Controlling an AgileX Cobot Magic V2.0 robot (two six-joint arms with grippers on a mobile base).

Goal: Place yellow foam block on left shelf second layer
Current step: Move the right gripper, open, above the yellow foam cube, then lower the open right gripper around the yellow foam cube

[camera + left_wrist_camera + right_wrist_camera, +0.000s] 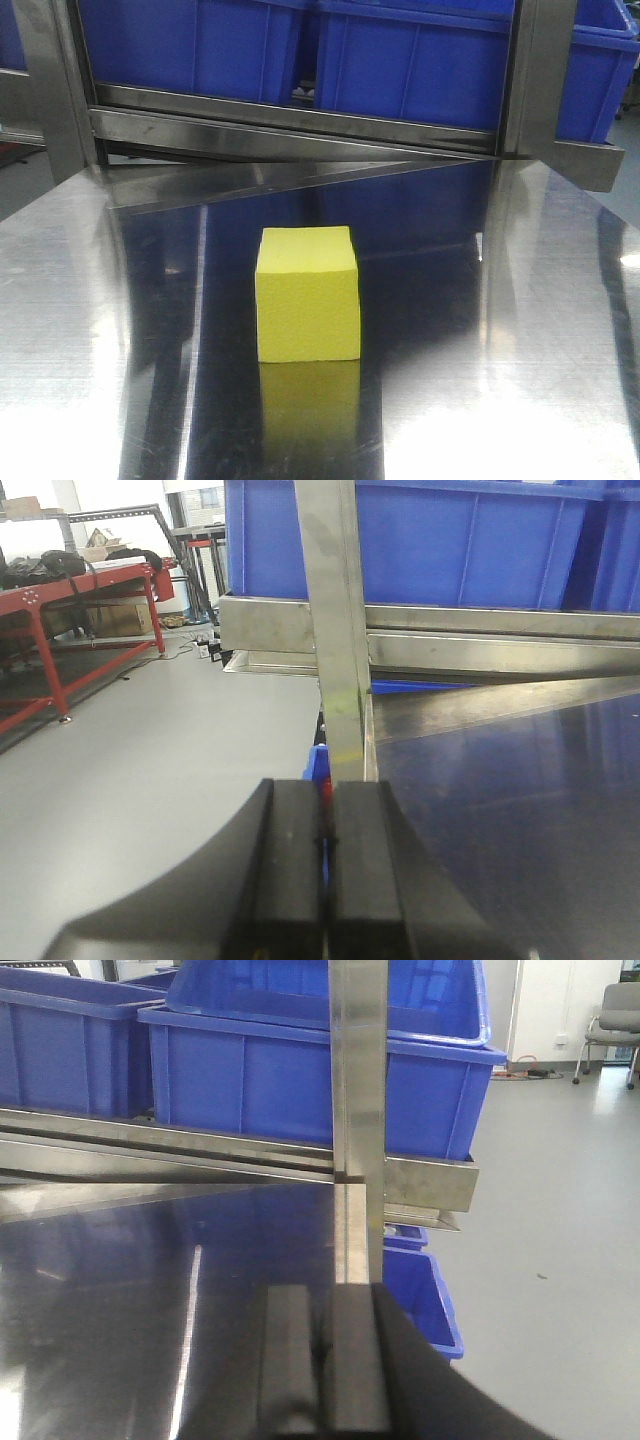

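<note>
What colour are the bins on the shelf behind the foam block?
The bins are solid blue, which shows best in the right wrist view.

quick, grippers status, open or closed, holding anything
left gripper: closed, holding nothing
right gripper: closed, holding nothing

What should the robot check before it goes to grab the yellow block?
1. Block sits flat on the table: ok.
2. Nothing touches the block: ok.
3. Left gripper open for grabbing: not ok, it is shut.
4. Right gripper open: not ok, it is shut.
5. Free spot on the shelf: cannot tell; blue bins fill the level in view.
</note>
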